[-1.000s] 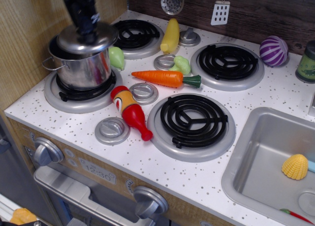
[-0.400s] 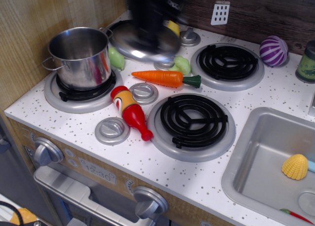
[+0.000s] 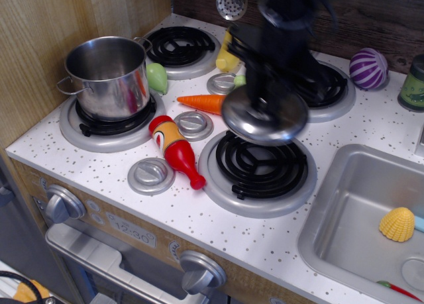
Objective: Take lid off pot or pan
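Note:
The shiny steel pot (image 3: 109, 75) stands open on the front left burner (image 3: 106, 128), with no lid on it. The round steel lid (image 3: 265, 120) hangs in the air above the front right burner (image 3: 260, 165), a little over its far edge. My gripper (image 3: 264, 105) is a dark, blurred shape coming down from the top of the view and is shut on the lid's knob, which it hides. The fingers are too blurred to make out singly.
A red and yellow toy bottle (image 3: 173, 149), an orange carrot (image 3: 202, 103), several grey plastic discs (image 3: 151, 175), a green pear (image 3: 157, 77) and a yellow corn cob lie between the burners. A purple cabbage (image 3: 368, 68) sits at the back right. A sink (image 3: 371, 211) with a yellow shell is at the right.
The lid has come off the pot and moved right with my gripper, from over the front left burner, past the back middle, to above the front right burner. The pot stayed put.

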Controlling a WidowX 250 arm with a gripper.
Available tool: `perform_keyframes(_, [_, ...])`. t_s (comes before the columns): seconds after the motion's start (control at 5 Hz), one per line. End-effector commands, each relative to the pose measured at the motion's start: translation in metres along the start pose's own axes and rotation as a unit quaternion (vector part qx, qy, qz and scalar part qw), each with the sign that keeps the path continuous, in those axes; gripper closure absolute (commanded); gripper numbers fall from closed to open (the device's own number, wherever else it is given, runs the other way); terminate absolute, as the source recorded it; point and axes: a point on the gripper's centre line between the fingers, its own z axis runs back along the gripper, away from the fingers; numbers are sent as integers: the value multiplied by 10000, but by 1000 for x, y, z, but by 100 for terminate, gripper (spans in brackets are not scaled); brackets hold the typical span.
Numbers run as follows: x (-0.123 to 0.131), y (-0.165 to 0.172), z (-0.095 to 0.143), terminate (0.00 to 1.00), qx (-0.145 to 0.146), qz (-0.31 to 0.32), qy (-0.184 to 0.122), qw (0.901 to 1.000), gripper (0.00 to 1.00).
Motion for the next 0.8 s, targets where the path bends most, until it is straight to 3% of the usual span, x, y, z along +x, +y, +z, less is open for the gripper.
perform_keyframes(0.0, [0,0,-19,0,402,554,-378,9969,100])
perform_keyframes(0.2, [-3,3,-24,0,208,480,-459,9976,100])
perform_keyframes(0.4, [-2,6,-24,0,-101,515,-501,9974,0])
perform_keyframes(0.6, [-2,6,-24,0,-101,515,-501,9974,0])
